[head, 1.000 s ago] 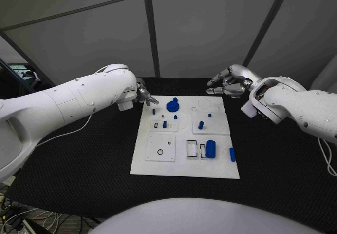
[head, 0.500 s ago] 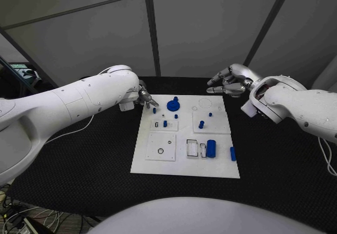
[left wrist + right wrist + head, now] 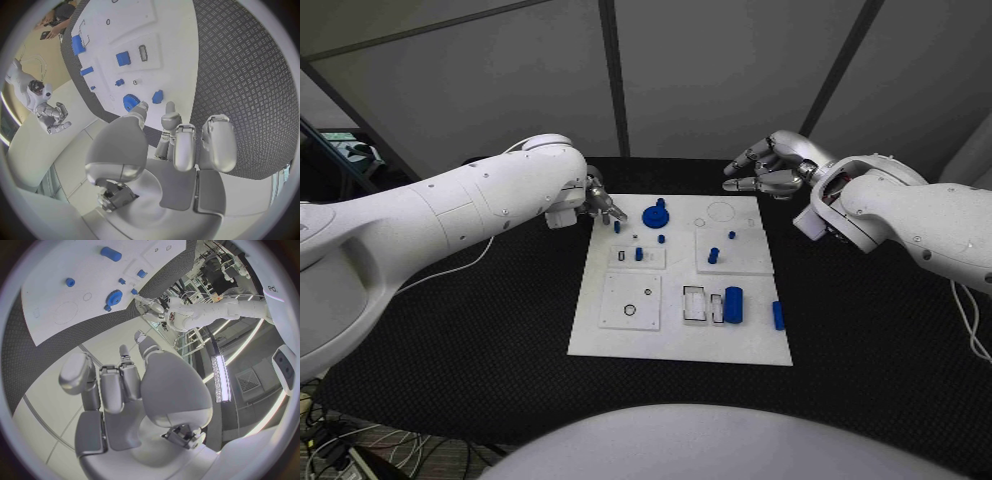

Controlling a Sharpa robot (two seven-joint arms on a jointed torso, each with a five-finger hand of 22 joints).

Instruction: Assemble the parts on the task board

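White task board (image 3: 678, 335) w/ small blue parts (image 3: 733, 303); left hand (image 3: 602, 202) & right hand (image 3: 769, 168) empty, fingers apart.

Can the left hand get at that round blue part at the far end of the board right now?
Probably yes. The left hand hovers open at the board's far left corner, and the round blue part lies just beside it with nothing between them.

A robotics lab: a black bench (image 3: 473, 370) walled by grey panels (image 3: 718, 70), a small humanoid robot (image 3: 45, 107) nearby.
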